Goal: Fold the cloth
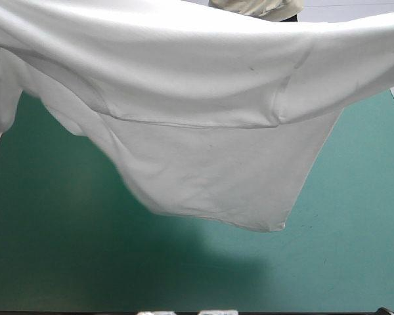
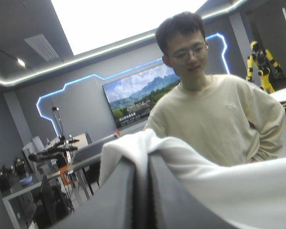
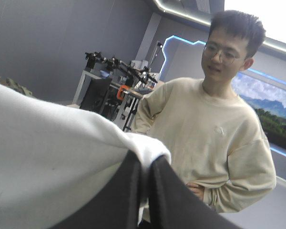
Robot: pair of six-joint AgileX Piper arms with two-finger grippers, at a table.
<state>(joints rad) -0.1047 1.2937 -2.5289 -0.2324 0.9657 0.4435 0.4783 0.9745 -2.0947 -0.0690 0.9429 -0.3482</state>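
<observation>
Your T-shirt (image 1: 197, 98) is off the bench (image 1: 52, 256) and in the air, stretched wide between the two arms. In the high view, the white cloth spans the upper part of the scene from side to side. A sleeve droops at the left, and the body sags to a low corner right of the middle. It casts a dark shadow on the teal-green cover below. That low corner hangs clear of the cover. A hem line runs across the hanging cloth, with another layer showing below it, so the shirt looks doubled over itself rather than hanging as a single flat sheet.

Your left pincer (image 2: 143, 160) has its black fingers pressed together, pinching a bunch of the T-shirt that drapes over the tips. Your right pincer (image 3: 145, 164) does the same, with white cloth wrapped over its tip.

As for progress, this looks like an early stage. The shirt is lifted and pulled open, but no neat fold lies on the bench. You have yet to lay it flat, fold it and leave a tidy bundle.
</observation>
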